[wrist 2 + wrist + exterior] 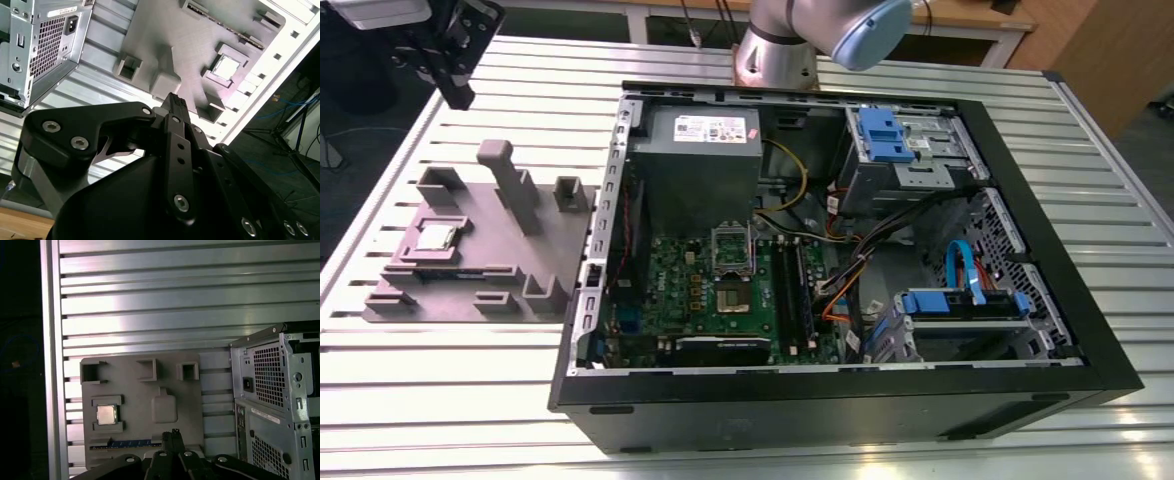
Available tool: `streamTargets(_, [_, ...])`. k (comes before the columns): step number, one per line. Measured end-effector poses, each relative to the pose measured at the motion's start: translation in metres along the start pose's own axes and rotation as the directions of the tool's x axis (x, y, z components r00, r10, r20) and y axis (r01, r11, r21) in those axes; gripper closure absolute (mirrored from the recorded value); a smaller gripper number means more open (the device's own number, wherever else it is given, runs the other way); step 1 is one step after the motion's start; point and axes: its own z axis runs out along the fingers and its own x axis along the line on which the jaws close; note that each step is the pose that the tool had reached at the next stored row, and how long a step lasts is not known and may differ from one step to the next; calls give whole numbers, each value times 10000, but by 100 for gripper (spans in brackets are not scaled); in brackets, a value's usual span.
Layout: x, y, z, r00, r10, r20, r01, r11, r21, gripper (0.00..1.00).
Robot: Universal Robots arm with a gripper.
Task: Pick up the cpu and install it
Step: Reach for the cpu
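Gripper (pixel 175 100), fingers closed together and empty, is hovering clear of the fixture block (pixel 135 400); cpu (pixel 105 414) is lying in its recess. Recommend centring squarely above it.

A big table (pixel 1121 180) made of shiny metal strips holds everything. On it lies a black computer box (pixel 854 410), open on top. Inside are a grey power box (pixel 700 165), a green board (pixel 720 300), blue holders (pixel 887 130) and a bunch of wires (pixel 894 222). Just beside the computer box, toward the exterior view's left, sits a grey-purple plastic block (pixel 494 250) with tall posts standing up. In both wrist views the block (pixel 140 410) (pixel 200 45) lies flat on the strips.
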Motion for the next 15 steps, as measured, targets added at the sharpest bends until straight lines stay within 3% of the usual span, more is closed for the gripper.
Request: streamTargets(15, [124,-10,2,10000,-1,0,1,10000,0,89])
